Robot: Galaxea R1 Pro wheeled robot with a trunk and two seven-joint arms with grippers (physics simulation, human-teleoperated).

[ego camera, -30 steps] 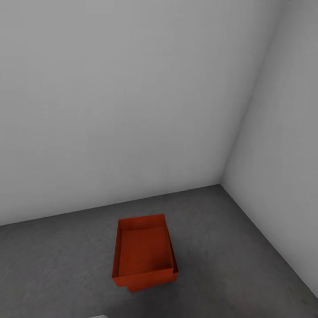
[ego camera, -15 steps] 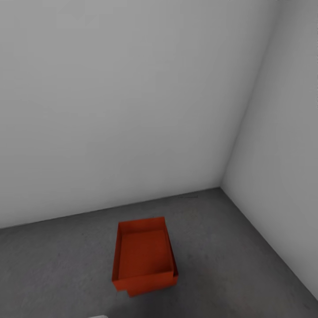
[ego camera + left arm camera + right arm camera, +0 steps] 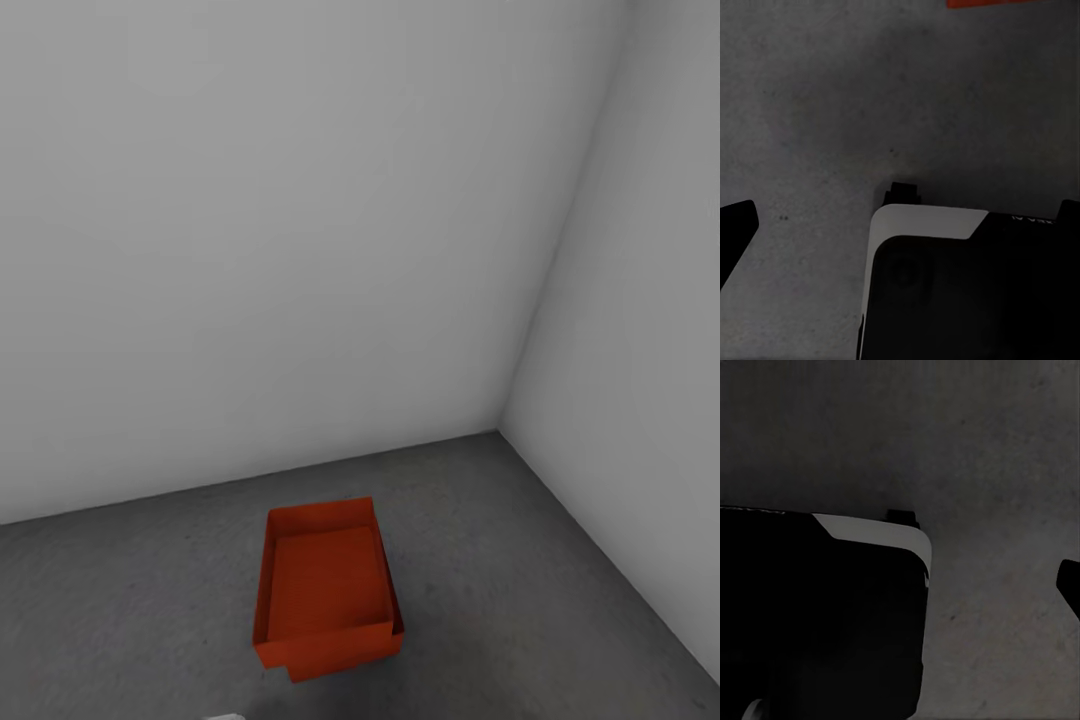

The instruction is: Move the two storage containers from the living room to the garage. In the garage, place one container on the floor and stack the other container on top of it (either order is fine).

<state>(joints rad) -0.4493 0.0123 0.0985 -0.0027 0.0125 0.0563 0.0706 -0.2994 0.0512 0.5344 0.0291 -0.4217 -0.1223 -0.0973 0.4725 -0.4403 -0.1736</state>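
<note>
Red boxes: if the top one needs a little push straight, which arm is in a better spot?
Left, probably. The left wrist view catches an orange edge of the stacked containers, so that arm points towards them. The right wrist view faces grey floor.

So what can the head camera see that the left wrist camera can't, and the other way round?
Head camera: the whole stack, with the upper container sitting on the lower container, and the pale grey walls meeting in a corner behind them.
Left wrist camera: a close look at a white-and-black robot part, with just a thin orange-red strip at the picture's edge.
Both: the dark grey floor and something orange-red.
</note>
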